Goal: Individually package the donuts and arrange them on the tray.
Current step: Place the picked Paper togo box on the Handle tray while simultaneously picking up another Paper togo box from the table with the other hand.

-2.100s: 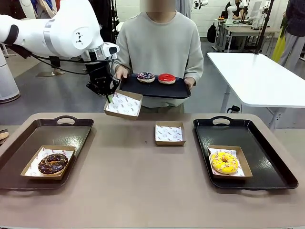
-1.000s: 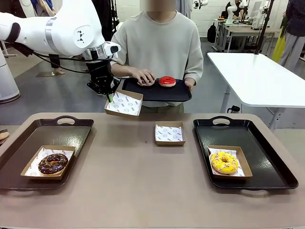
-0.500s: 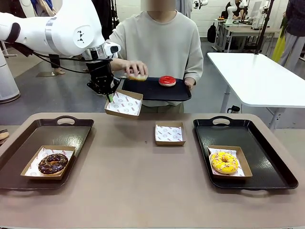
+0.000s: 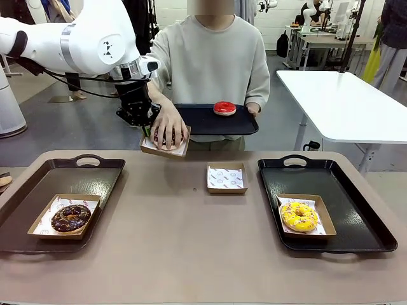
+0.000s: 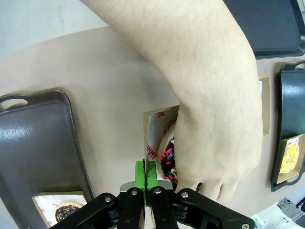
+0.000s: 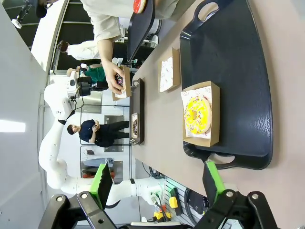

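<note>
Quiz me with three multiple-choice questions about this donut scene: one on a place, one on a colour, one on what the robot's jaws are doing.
1. Where is the red donut?
A. on the floor
B. on the black tray the person holds
C. inside a bag

2. What colour is the boxed donut on the right-hand tray?
A. green
B. white
C. yellow

3. What are the left arm's jaws doing?
A. shut on the rim of a cardboard box
B. standing wide open
C. shut on a spoon

Answers:
1. B: it sits on the tray held at the person's chest.
2. C: its glaze is bright yellow.
3. A: in the left wrist view the green pads pinch the box wall.
</note>
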`<state>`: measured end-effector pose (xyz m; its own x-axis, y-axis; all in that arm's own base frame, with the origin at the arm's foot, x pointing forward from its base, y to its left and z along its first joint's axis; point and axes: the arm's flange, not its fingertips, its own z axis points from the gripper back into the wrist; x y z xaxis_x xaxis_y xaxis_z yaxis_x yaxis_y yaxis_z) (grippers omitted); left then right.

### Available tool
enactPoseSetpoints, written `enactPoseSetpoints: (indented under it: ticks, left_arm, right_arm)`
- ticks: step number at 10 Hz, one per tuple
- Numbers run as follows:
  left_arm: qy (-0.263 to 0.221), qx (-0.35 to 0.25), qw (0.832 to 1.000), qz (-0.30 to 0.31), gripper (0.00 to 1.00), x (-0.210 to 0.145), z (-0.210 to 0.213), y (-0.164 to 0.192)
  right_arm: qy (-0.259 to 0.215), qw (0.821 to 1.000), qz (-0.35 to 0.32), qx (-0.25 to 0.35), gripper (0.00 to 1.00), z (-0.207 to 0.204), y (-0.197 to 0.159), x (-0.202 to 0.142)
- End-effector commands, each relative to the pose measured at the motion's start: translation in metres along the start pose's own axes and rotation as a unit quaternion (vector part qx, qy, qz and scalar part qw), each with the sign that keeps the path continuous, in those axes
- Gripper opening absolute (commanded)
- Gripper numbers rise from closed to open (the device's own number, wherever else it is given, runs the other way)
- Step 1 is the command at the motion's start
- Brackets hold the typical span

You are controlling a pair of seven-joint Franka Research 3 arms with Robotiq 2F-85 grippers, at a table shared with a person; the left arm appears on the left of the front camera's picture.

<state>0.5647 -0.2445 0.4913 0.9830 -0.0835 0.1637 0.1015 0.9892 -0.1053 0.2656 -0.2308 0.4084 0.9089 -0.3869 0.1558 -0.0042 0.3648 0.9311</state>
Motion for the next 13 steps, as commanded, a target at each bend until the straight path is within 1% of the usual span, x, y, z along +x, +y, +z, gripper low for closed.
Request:
enactPoseSetpoints:
  ticks: [1, 13]
  left_arm:
    - [-0.002, -0.004, 1.000, -0.002, 0.00, -0.0019, -0.0004, 0.0025]
    - [-0.002, -0.004, 1.000, -0.002, 0.00, -0.0019, -0.0004, 0.0025]
  right_arm:
    - [-0.001, 1.000, 0.001, 0.006, 1.00, -0.0007, 0.0004, -0.0040]
    - [-0.001, 1.000, 0.001, 0.006, 1.00, -0.0007, 0.0004, -0.0040]
